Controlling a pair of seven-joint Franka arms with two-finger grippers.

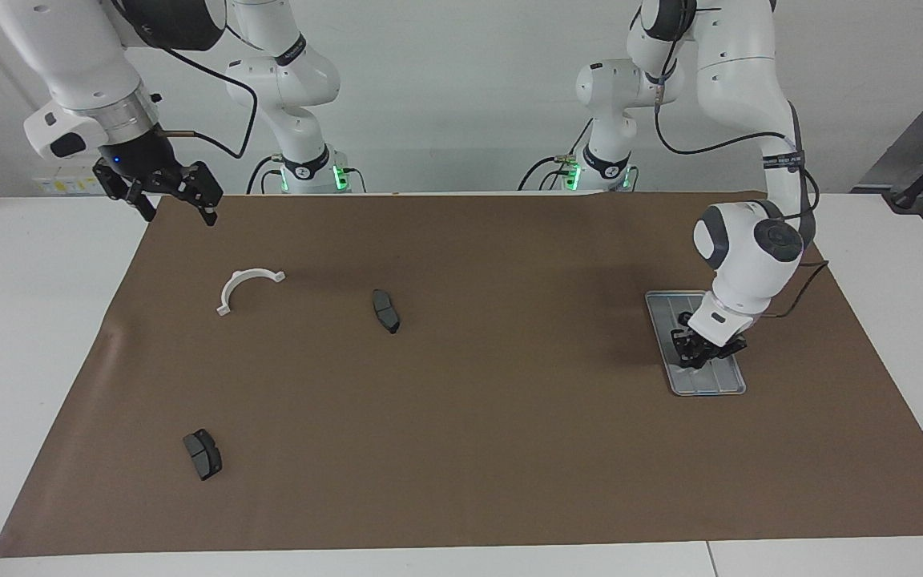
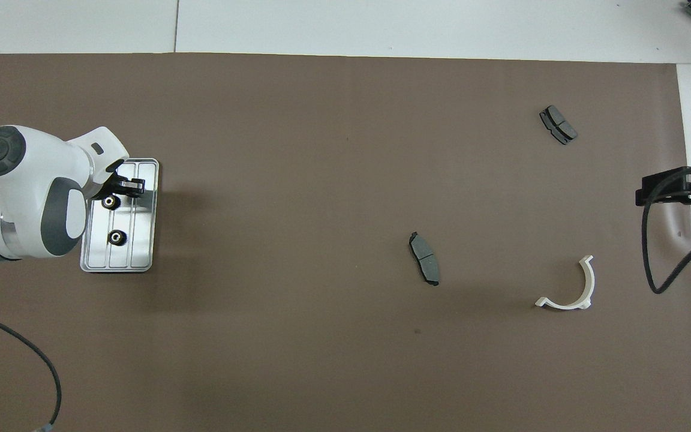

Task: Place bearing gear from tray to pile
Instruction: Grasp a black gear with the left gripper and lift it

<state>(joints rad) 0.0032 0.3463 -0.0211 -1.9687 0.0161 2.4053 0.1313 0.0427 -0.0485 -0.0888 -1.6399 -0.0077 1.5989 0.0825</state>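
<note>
A robot lab; two white arms (image 1: 718, 72) bolted at a white table (image 1: 29, 320) under brown paper (image 1: 461, 449); bare grey wall (image 1: 461, 80).
</note>
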